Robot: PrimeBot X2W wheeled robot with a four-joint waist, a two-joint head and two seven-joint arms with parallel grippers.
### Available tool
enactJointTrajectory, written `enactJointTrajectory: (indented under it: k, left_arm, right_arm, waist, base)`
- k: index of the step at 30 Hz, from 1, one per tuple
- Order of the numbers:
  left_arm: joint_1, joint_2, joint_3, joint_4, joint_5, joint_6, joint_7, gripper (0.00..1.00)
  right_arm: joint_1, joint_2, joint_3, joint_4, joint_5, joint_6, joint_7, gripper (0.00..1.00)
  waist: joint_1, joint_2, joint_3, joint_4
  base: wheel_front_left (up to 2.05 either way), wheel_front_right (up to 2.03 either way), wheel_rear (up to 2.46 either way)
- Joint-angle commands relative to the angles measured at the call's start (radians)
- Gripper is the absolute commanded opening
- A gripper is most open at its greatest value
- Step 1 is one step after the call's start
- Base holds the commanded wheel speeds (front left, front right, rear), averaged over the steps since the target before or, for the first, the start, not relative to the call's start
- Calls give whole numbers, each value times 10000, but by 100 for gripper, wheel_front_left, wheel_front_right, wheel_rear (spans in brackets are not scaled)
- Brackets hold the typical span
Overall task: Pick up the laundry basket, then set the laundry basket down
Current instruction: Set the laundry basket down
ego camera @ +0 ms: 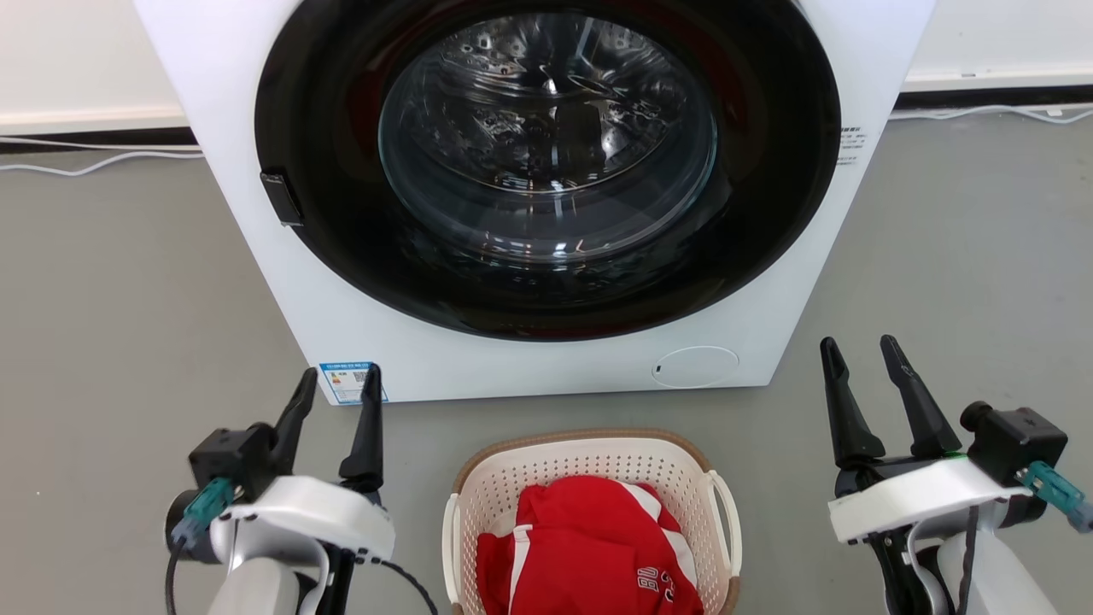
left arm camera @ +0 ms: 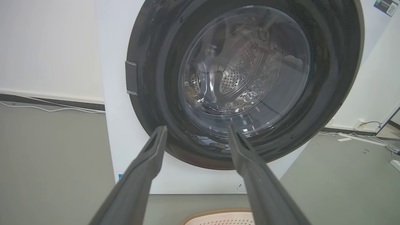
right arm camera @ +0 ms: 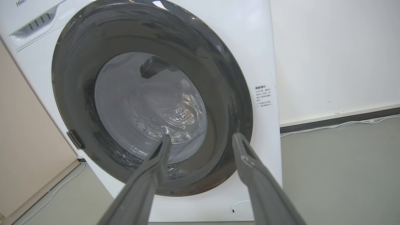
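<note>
Grey floor [ego camera: 111, 290] runs back to a white wall [ego camera: 85, 51], with a white cable [ego camera: 171, 154] trailing along the dark skirting [ego camera: 85, 137]. The washing machine [ego camera: 256, 128] stands dead ahead. The laundry basket [ego camera: 589, 465] sits on the floor just before it, a red garment [ego camera: 589, 547] inside. Left tool [ego camera: 340, 372] and right tool [ego camera: 857, 342] flank it, both spread wide, gripping nothing.

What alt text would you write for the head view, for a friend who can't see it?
A cream laundry basket holding a red garment sits on the grey floor before a white washing machine with its round door shut. The left gripper and right gripper flank the basket, both open and empty.
</note>
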Motion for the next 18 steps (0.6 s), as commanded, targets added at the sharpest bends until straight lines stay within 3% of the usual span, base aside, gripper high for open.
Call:
enactJointTrajectory:
  k: [1,8,18]
  left_arm:
    - [-44,97,414,-447,125,-35,-62,100]
    - [734,-94,922,-1679,654,214,-62,100]
    - [1347,-259,1135,-2360,960,57,-62,100]
  right_arm:
    - [24,4,130,-397,-134,-2,-134,100]
    - [428,32,-104,-1107,-663,-2,-134,100]
    - [717,148,-315,-1383,-1329,-2,-134,100]
  waist:
    - [1,0,-47,5]
    - [1,0,-164,-50]
    - [1,0,-243,-163]
  base:
    - [0,0,0]
    - [0,0,0]
    - [0,0,0]
